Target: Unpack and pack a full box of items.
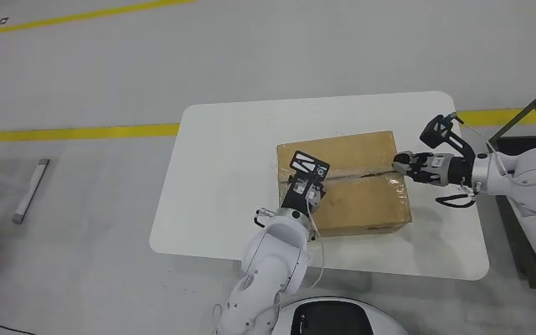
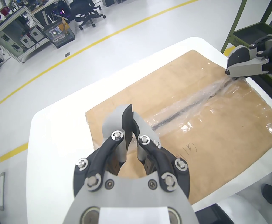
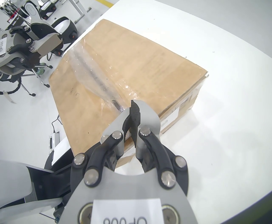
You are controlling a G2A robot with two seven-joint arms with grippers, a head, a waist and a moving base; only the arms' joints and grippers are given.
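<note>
Box [image 1: 352,151] sits sealed in the middle of the white tabletop [image 1: 218,176], with clear tape [image 2: 184,106] along its seam. The right tool [image 3: 133,106] is pressed together at the tape's end. The left tool [image 2: 128,112], also pinched closed on nothing, is over the opposite end. A hard pull could tear the crinkled tape short — or drag the box. Around it are a grey floor [image 1: 100,67], a yellow line [image 1: 84,132] and office chairs [image 2: 85,12].
</note>
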